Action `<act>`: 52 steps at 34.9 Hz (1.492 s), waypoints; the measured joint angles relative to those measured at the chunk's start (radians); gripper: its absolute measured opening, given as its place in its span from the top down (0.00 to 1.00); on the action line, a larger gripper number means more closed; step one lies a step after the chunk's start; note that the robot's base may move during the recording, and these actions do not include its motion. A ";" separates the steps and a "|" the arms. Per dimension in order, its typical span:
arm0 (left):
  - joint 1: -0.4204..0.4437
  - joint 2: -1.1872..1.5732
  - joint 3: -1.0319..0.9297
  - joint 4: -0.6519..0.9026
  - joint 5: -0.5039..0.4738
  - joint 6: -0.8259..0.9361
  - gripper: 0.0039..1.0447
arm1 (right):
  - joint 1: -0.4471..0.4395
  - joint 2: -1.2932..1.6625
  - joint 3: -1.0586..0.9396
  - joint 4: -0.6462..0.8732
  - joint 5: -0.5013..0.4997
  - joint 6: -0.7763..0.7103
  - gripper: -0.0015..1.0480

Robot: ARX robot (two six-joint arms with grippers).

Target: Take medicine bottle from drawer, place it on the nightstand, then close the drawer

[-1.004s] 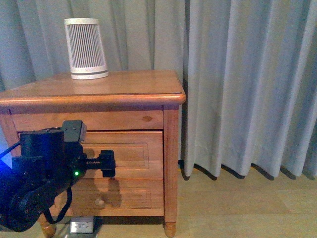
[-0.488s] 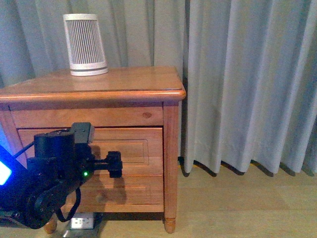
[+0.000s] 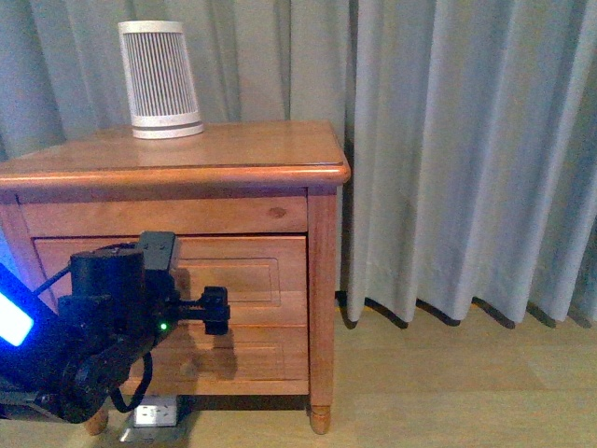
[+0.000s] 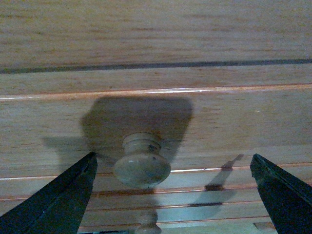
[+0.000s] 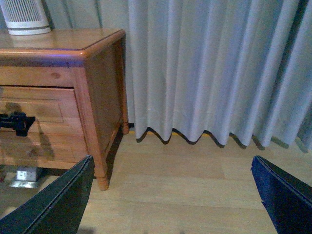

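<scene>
Medicine bottle: nowhere in sight, so I'd guess it lies inside the drawer [image 3: 261, 271], whose front sits flush in the nightstand [image 3: 233, 154]. Nothing of the task looks done yet. At the nightstand's front the left gripper [image 4: 173, 157] has its jaws wide apart, the drawer's knob [image 4: 142, 163] between them, untouched. Well to the nightstand's right the right gripper [image 5: 171, 158] hangs, jaws apart, empty. Opening, lifting out, setting down and shutting all remain.

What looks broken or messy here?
Nothing stands out. The nightstand stands level, its drawer looks shut, the white slatted device sits upright on top, and the left gripper is open, facing the knob.
</scene>
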 joint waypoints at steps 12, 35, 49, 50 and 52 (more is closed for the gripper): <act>0.024 0.001 0.002 0.003 -0.018 0.035 0.56 | 0.000 0.000 0.000 0.000 0.000 0.000 0.07; 0.029 -0.029 -0.109 0.113 0.005 0.071 0.77 | 0.000 0.000 0.000 0.000 0.000 0.000 0.07; 0.029 -0.225 -0.567 0.265 0.039 0.140 0.77 | 0.000 0.000 0.000 0.000 0.000 0.000 0.07; 0.029 -0.237 -0.590 0.261 0.043 0.145 0.77 | 0.000 0.000 0.000 0.000 0.000 0.000 0.07; 0.029 -0.258 -0.648 0.238 0.053 0.155 0.83 | 0.000 0.000 0.000 0.000 0.000 0.000 0.07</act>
